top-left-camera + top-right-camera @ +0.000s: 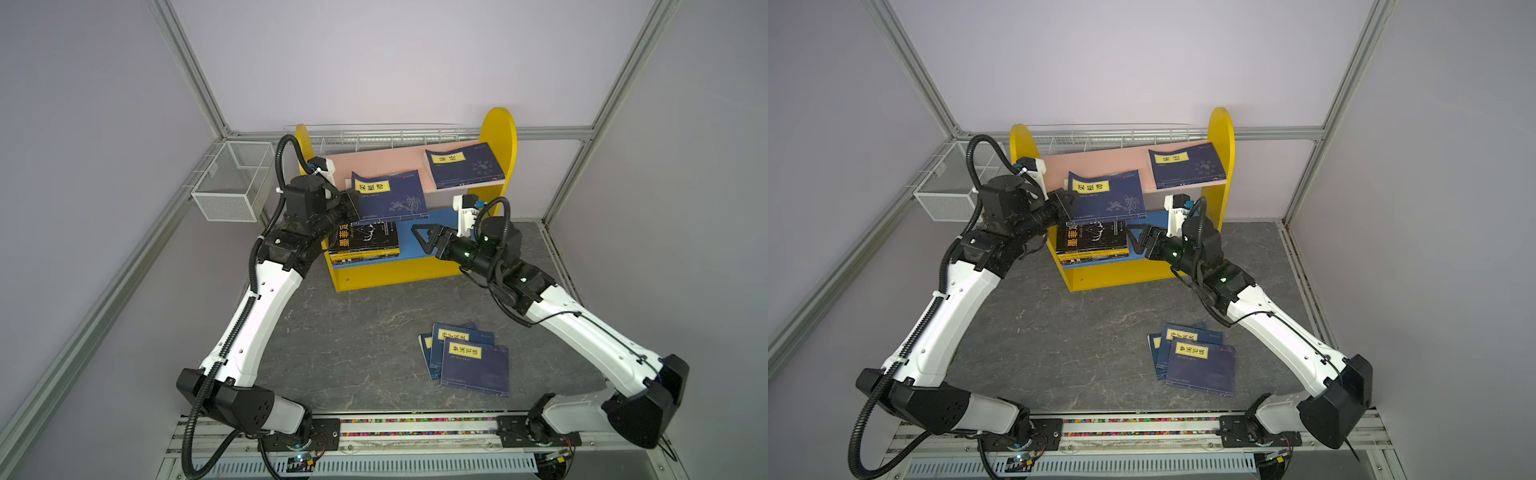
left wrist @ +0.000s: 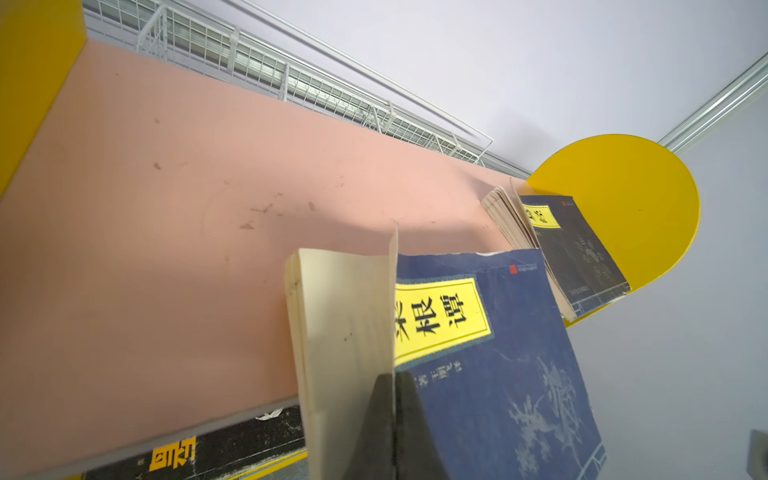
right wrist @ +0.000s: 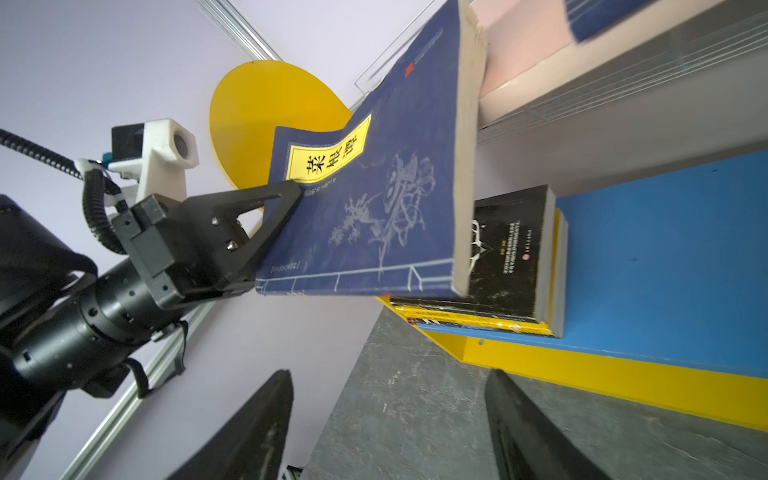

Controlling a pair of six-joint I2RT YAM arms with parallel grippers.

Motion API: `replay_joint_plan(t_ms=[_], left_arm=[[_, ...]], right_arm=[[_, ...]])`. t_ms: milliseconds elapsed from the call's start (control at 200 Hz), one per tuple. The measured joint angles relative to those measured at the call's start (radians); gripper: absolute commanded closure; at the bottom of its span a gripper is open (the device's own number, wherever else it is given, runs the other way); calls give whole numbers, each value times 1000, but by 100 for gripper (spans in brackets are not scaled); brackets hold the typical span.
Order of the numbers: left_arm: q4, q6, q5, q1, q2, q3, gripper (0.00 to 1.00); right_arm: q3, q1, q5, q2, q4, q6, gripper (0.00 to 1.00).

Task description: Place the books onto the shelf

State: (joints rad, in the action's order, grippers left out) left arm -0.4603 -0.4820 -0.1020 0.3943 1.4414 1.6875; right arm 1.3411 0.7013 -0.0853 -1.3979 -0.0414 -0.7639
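Currently the left gripper [image 1: 352,203] is clenched on the cover at the left end of a navy paperback with a yellow label reading "菜根谭" [image 1: 390,197]. The book is held tilted, with its far edge at the front lip of the pink upper board [image 1: 374,164] of the yellow round-sided shelf [image 1: 498,137]. In the left wrist view its cover gapes away from the pages.

The right gripper [image 1: 419,237] has its jaws spread and grasps nothing, poised over the blue lower board [image 1: 440,216].

- Upper board, right end: one navy paperback labelled "易经" [image 1: 463,166], lying flat against the side panel.
- Lower board, left end: a flat stack topped by a black book with orange characters "墨菲定" [image 1: 365,237], the rest of the title hidden.
- Grey marbled tabletop [image 1: 365,332]: three overlapping navy paperbacks [image 1: 473,365], the top one labelled "梦溪笔谈".
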Motion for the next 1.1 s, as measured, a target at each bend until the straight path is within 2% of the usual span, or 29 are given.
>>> replay_joint_plan(t_ms=[210,385,465,535,635,925,950,990,1050,1100], left_arm=[[26,-42,-5,0,-6,-16,100],[54,-76,-16,0,-6,-32,100],[80,-94,-21,1,-11,-53,100],[105,-110,-21,2,-18,-73,100],[130,-121,-14,11,-29,-96,100],[175,-139,10,35,-70,-159,100],[177,-139,11,37,-74,-161,94],[178,-139,15,38,-78,-161,70],[178,-138,19,39,-87,-161,46],[178,-137,24,41,-97,-161,36]], right_arm=[[10,28,2,-89,-107,-76,29],[11,33,13,-109,-222,-148,37],[12,37,23,-111,-269,-169,46],[15,42,39,-118,-303,-176,58],[31,47,56,-134,-323,-181,71],[116,53,73,-160,-320,-156,90],[126,53,69,-161,-315,-149,92],[145,53,66,-165,-301,-140,93],[182,53,53,-175,-270,-118,93],[219,47,32,-188,-246,-101,93]])
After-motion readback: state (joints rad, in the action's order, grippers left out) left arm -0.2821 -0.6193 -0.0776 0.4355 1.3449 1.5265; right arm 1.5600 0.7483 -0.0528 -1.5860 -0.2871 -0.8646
